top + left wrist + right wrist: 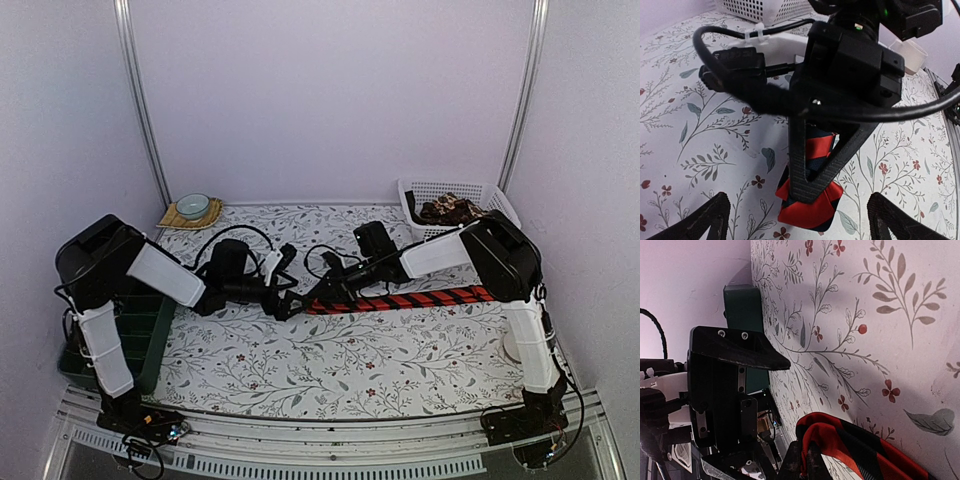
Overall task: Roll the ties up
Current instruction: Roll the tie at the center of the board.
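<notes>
A red tie with black diagonal stripes (410, 299) lies flat across the middle of the flowered tablecloth, running left to right. My right gripper (318, 292) is shut on its folded left end. In the left wrist view the right gripper's ribbed fingers (802, 165) pinch that folded end (812, 212). In the right wrist view the tie (855, 445) bulges out of the closed fingertips (807, 465). My left gripper (283, 300) faces it from the left, open and empty, with one fingertip on either side of the fold (797, 222).
A white basket (495, 192) at the back right holds brown-patterned ties (450, 209). A green bin (140, 330) stands at the left edge. A small bowl (192, 205) on a woven mat sits at the back left. Black cables loop between the two wrists.
</notes>
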Controlling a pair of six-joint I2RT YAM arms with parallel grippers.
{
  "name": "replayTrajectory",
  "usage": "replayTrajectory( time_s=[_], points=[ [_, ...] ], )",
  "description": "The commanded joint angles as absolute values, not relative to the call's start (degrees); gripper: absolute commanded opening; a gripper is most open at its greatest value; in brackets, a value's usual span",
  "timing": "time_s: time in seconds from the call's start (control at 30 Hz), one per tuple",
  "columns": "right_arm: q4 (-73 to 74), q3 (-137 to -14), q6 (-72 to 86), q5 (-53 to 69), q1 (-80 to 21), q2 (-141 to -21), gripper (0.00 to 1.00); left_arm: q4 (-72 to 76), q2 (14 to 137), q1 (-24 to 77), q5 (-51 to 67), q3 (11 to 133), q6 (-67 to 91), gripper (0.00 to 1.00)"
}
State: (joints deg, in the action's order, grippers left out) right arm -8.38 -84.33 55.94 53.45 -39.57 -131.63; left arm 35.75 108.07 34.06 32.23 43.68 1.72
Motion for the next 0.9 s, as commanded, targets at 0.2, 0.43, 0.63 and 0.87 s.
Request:
replayTrajectory(
  time_s=[0.2,0.43,0.63,0.87],
  points=[
    [-10.9,-82.7,55.8,56.8,-39.4,-129.6,0.00,28.9,111.1,36.7,33.7,47.5,-5.8,0.77],
    [-11.3,-82.4,55.8,57.6,-39.4,-129.4,0.00,29.1,112.1,36.8,35.4,48.0,-6.4,0.62],
    [-11.4,-82.2,55.9,57.9,-39.4,-129.5,0.00,26.1,114.5,37.4,36.2,49.9,-7.9,0.47],
    [-10.6,-82.2,55.6,58.1,-38.8,-129.8,0.01,24.4,114.1,37.8,33.9,49.9,-8.9,0.23]
  ],
)
